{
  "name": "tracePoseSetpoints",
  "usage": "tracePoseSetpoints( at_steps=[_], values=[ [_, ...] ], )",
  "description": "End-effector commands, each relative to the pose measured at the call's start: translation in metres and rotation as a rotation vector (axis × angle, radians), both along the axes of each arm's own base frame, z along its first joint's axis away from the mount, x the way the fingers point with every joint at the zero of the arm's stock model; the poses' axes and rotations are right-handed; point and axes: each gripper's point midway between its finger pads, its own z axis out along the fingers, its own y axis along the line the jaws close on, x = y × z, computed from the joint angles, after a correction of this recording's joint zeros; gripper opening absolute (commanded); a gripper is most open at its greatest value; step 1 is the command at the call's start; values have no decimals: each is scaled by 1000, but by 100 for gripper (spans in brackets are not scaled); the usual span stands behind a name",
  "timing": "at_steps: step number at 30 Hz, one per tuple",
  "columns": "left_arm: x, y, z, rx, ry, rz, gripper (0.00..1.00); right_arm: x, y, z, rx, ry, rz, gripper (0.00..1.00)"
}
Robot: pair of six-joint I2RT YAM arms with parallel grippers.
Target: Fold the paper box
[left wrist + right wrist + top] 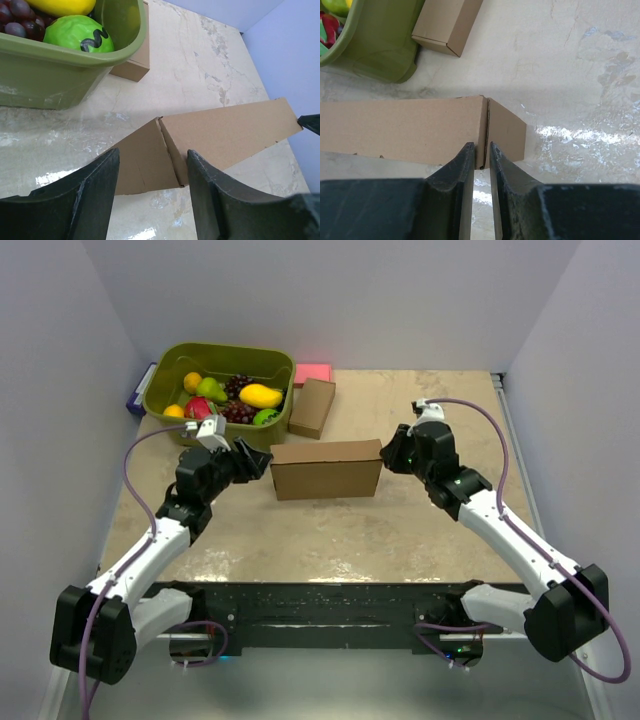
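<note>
box (326, 469) looks light, stiff card, likely bends at creases; hold by end flaps; left claw (152, 159) apart at its left end, right claw (480, 148) nearly together at right end, can't tell if gripping

Top camera is looking down from high behind, covering the whole worktop (420, 530); both wrist cameras are facing the paper box (225, 130) closely, from opposite ends.

paper box (326, 468): plain brown cardboard, folded up into a wide shallow shape, standing upright on one long edge, broad face toward the arm bases. Left end corner with crease sits just ahead of the left gripper (152, 156), between its fingers. Right end corner seam is at the right gripper (481, 146) tips; contact unclear.
</note>
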Motion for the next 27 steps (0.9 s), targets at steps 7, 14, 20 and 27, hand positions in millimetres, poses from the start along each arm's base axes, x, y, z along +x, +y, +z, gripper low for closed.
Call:
tracePoseSetpoints(
  at_steps=[7,14,20,27],
  values=[
    [-25,18,-72,95,203,35,57,-31,-24,-79,-152,236,-10,17],
    [-28,20,-83,114,228,38,55,-31,-20,-90,-106,276,42,14],
    [-29,20,-91,124,248,31,47,-34,-12,-102,-51,333,143,12],
    [-33,21,-103,138,278,30,39,-35,-10,-111,-51,362,181,11]
  ],
)
